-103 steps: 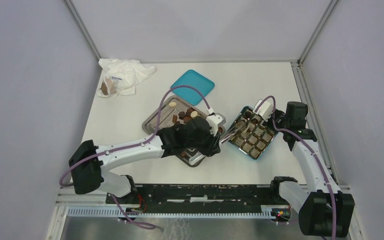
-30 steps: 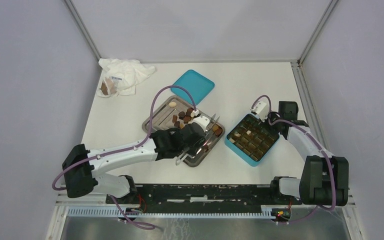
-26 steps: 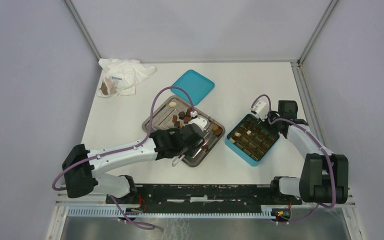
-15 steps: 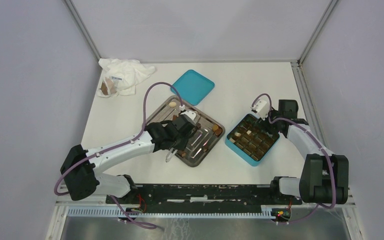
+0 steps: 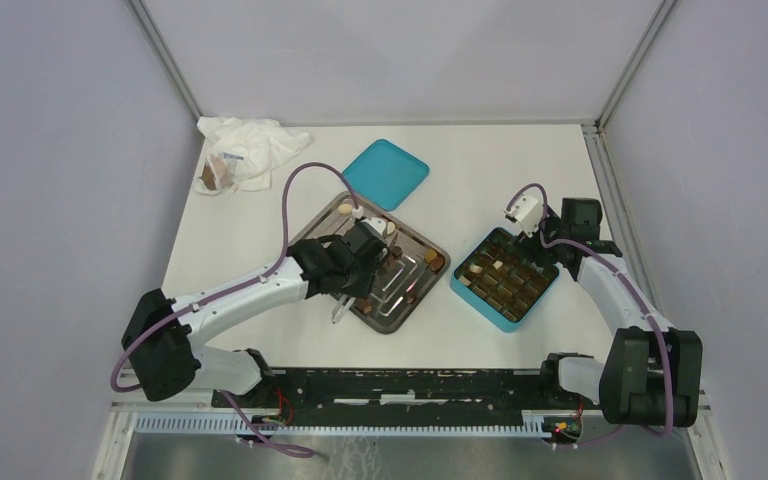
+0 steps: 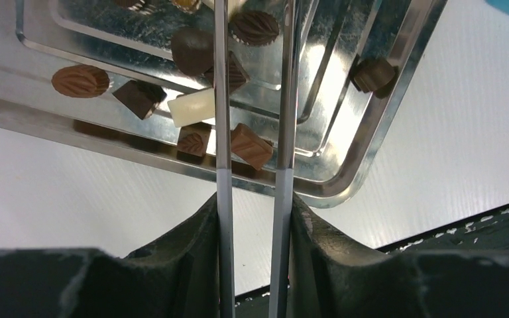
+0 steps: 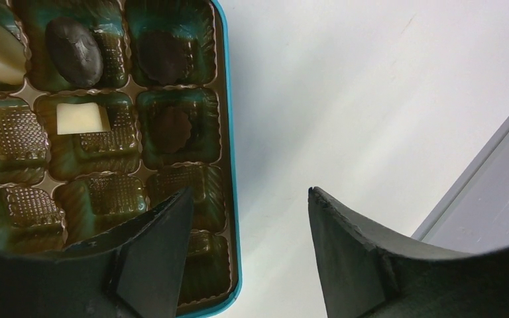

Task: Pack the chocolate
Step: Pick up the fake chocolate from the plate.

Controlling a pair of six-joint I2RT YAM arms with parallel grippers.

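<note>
— If you judge by the box [image 7: 232, 165], how far along are you?
— Partway. Five chocolates [image 7: 83, 118] sit in the cells [image 7: 113, 192] my right wrist sees; others are bare. At least nine wait on the tray [image 6: 40, 119], at the box's 9 o'clock. My right end effector [image 7: 248, 192] is spread, empty; my left end effector [image 6: 253, 86], I cannot tell.

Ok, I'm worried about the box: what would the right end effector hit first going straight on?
Likely bare table beside the box, though one finger of the right end effector overlaps the rim and might clip it.
</note>
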